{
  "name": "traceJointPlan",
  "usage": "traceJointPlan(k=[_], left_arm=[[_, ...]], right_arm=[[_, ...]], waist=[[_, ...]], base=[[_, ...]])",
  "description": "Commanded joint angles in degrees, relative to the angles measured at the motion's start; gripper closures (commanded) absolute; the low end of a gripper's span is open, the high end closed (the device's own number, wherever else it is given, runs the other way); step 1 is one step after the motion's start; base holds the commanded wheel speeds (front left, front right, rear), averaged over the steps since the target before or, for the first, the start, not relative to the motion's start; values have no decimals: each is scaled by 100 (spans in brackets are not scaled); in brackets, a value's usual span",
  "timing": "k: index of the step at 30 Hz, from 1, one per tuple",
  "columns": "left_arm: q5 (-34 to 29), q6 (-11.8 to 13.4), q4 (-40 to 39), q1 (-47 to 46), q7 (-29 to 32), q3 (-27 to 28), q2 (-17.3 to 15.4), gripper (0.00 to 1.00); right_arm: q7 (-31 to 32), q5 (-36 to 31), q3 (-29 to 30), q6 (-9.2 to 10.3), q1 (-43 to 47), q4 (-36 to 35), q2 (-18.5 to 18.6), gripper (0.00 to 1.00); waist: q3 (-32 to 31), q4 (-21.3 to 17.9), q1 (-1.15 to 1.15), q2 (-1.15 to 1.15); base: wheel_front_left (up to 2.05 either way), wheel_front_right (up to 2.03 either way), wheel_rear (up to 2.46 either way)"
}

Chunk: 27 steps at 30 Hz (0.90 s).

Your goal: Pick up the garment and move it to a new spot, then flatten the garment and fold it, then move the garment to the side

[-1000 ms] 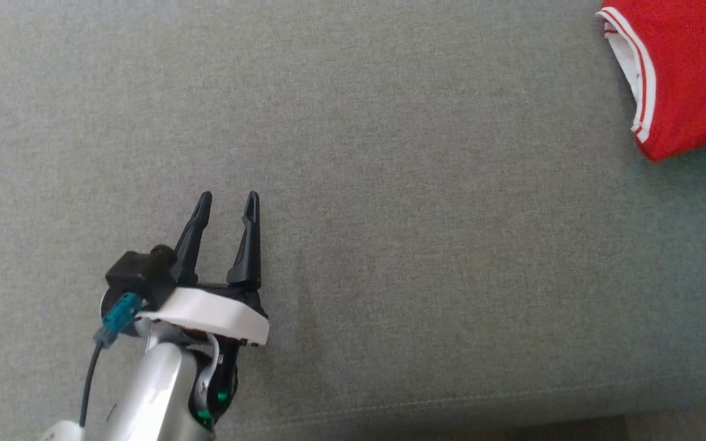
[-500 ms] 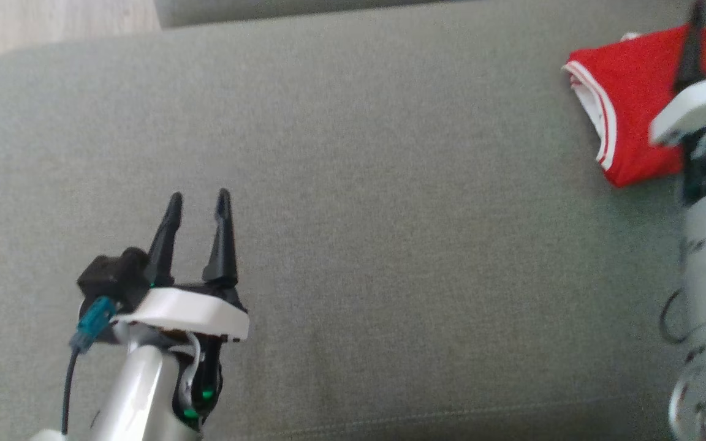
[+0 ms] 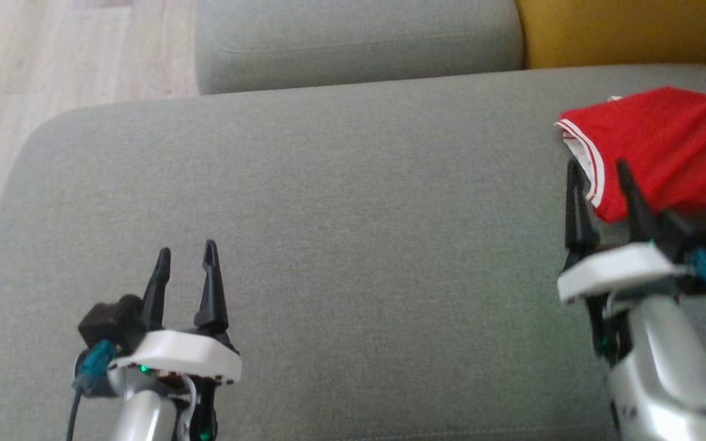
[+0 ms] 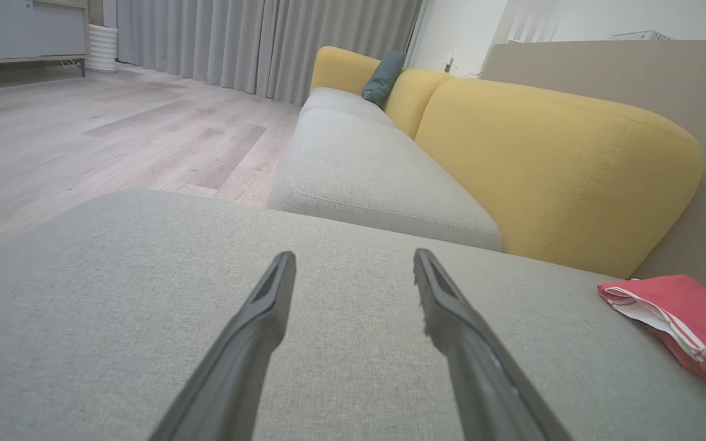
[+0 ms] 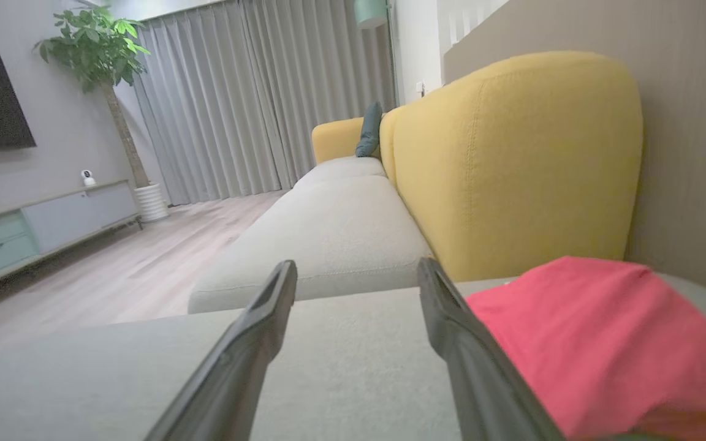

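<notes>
Right wrist view is showing the right gripper (image 5: 356, 263) with its two dark fingers spread wide and nothing lying between them. In the head view, its fingertips are standing at the near left corner of the garment (image 3: 665, 147). Whether they are touching the cloth cannot be told. The left gripper (image 3: 186, 248) is likewise standing spread and empty, hovering over bare cushion well apart from the garment.

The garment is lying in a folded red bundle at the right end of the grey seat cushion (image 3: 353, 214), near the yellow backrest (image 3: 622, 30). A white striped trim (image 4: 675, 324), with pale lining showing inside it, is running along the bundle's left edge.

Handling judgement: the cloth is looking thin, soft and light. It is likely to be sagging and trailing when lifted, not holding any shape. Nothing about it is appearing fragile, and the knit is probably giving the fingers enough friction.

Recommended hold: the striped trim nearest the right gripper is offering the best hold, being thicker and doubled. A shallow pinch is risking one layer only, or catching the cushion fabric beneath.
</notes>
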<state>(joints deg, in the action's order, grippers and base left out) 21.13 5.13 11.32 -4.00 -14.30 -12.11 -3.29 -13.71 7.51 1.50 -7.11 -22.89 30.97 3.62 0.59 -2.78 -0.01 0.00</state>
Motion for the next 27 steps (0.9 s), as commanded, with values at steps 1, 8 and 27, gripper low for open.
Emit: traceJointPlan(k=[1,8,27], left_arm=[[-72,34,-145,-97,-70,180,-2,0],[-187,-23,-54,49,-70,27,13,0],[-241,-5,117,58,-70,-133,32,0]], right_arm=[[-75,242,-248,-37,170,-485,-72,0],[11,512,-342,-37,1229,-1408,-73,0],[289,598,-698,-37,1889,-1921,-74,0]], waist=[[-82,93,1,0],[-113,236,1,0],[-141,287,1,0]], base=[[0,0,0],[0,0,0],[0,0,0]])
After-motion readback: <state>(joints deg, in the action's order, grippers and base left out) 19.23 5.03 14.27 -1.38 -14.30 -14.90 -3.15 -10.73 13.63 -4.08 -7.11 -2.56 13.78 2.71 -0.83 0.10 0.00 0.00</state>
